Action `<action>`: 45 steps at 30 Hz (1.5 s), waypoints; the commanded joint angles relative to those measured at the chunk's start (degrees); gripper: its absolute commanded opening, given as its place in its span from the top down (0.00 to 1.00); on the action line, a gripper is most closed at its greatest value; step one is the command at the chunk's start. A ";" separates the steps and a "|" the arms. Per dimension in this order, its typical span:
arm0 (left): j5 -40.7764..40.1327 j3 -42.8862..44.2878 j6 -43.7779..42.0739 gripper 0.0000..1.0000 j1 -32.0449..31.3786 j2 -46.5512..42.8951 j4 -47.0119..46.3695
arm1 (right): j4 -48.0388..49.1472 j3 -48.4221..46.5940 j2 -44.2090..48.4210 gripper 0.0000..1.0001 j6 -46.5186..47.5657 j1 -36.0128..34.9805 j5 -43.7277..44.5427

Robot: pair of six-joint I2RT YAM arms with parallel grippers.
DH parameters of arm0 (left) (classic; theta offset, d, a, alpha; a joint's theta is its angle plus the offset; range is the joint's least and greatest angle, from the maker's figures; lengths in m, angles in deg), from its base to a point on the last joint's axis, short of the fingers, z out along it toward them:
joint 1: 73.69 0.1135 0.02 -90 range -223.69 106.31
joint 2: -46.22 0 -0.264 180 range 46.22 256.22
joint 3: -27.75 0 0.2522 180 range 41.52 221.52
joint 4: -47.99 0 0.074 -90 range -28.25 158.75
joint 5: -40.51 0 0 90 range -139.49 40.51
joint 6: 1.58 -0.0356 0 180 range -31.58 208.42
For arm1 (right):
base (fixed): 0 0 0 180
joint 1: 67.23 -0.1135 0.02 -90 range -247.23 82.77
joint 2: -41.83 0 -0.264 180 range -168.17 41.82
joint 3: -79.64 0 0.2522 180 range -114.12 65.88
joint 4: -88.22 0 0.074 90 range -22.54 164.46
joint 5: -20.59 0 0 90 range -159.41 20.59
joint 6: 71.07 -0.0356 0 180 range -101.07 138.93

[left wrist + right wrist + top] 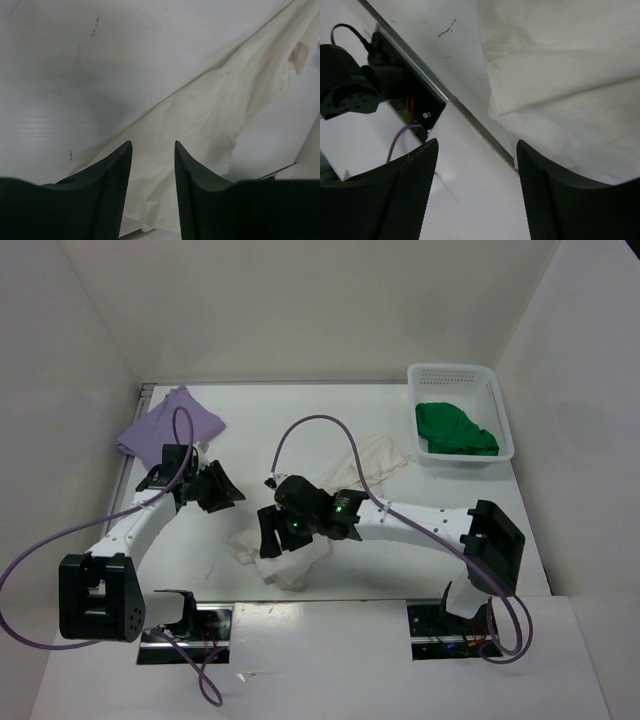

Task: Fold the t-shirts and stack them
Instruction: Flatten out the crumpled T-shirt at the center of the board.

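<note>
The white t-shirt (290,562) lies crumpled in a long band from mid-table (380,454) to the front edge. My right gripper (278,537) is open and empty over its near end; in the right wrist view (474,145) the folded cloth (570,65) lies just beyond the fingers, by the table's edge. My left gripper (217,488) is open and empty left of the shirt; in the left wrist view (152,145) the cloth (210,115) shows past the fingertips. The lavender t-shirt (170,420) lies folded at the far left. The green t-shirt (455,428) is bunched in the basket.
The white perforated basket (497,400) stands at the far right corner. White walls enclose the table on three sides. The metal front edge strip (470,125) runs close under the right gripper. The left arm's base (355,92) and purple cables (320,425) loop nearby.
</note>
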 commanded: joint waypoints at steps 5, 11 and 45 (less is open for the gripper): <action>0.22 -4.90 3.73 0.47 1.57 -1.93 -2.99 | -4.89 -8.91 -4.45 0.27 6.85 -2.47 9.16; -1.02 -7.38 8.04 0.38 2.18 -6.33 -3.60 | -7.79 -16.63 -11.47 0.27 11.25 -3.01 13.21; -3.38 -4.57 5.67 0.32 -3.08 -13.19 -1.67 | -9.38 -14.30 -2.98 0.98 14.68 11.19 17.18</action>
